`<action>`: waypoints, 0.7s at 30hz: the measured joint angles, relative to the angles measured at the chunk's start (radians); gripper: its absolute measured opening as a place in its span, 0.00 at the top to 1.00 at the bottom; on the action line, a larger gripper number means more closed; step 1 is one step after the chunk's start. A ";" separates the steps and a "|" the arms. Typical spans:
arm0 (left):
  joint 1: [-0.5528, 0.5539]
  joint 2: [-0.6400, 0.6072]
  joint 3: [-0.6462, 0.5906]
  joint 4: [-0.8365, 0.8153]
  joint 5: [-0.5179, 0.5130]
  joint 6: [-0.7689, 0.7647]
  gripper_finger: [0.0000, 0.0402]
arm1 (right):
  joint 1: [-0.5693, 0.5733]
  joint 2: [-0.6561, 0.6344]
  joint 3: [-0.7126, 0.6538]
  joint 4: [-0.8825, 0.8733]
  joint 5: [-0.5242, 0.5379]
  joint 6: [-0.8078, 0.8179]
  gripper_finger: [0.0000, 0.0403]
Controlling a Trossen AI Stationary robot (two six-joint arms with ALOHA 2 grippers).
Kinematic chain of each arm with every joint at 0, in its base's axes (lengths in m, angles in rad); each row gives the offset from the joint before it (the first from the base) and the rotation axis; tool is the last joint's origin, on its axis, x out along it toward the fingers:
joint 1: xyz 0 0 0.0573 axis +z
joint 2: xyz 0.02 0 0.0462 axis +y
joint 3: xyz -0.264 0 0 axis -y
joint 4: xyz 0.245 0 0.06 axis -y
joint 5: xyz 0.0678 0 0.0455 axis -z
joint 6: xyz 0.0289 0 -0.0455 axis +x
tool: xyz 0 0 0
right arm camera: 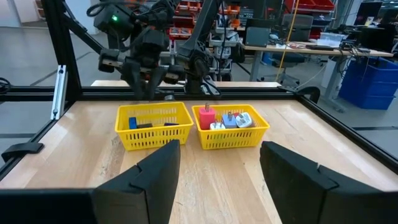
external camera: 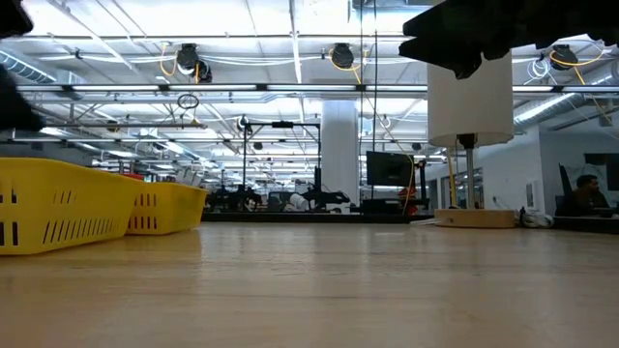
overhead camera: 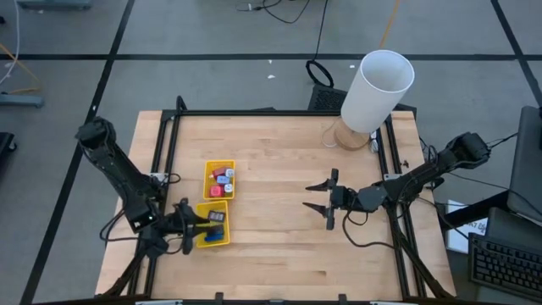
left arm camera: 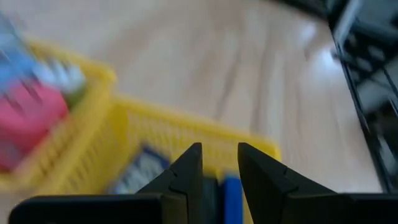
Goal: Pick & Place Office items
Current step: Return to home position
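Two small yellow baskets lie side by side on the table's left half. The far basket holds a red piece [right arm camera: 206, 116], a blue piece [right arm camera: 230, 119] and pale pieces [right arm camera: 244, 119]. In the near basket lie a blue flat rectangle [right arm camera: 132, 122] and a dark grey one [right arm camera: 146, 126]. My left gripper [overhead camera: 196, 222] hangs over the near basket, tilted downward. Its fingers [left arm camera: 193, 165] stand a narrow gap apart, and the blue rectangle [left arm camera: 231, 193] shows below through that gap. My right gripper [overhead camera: 310, 196] hovers open over the table's right middle, pointing level at the baskets and holding nothing.
A big white cylinder [overhead camera: 377, 89] stands on a wooden base [overhead camera: 349, 135] at the far right corner. Black frame rails [overhead camera: 165, 144] run along the table's left, right and far edges. Bare wood lies between the baskets and my right gripper [right arm camera: 219, 146].
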 joint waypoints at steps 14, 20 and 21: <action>0.286 -0.159 0.138 0.421 -0.065 0.787 0.75 | 0.000 0.000 0.000 0.001 0.000 0.000 0.48; 0.458 -0.196 0.131 0.414 0.207 0.963 0.75 | 0.000 0.000 0.000 0.009 0.000 0.002 0.48; 0.476 -0.215 0.123 0.415 0.223 0.982 0.75 | 0.000 0.000 0.000 0.017 0.000 0.002 0.48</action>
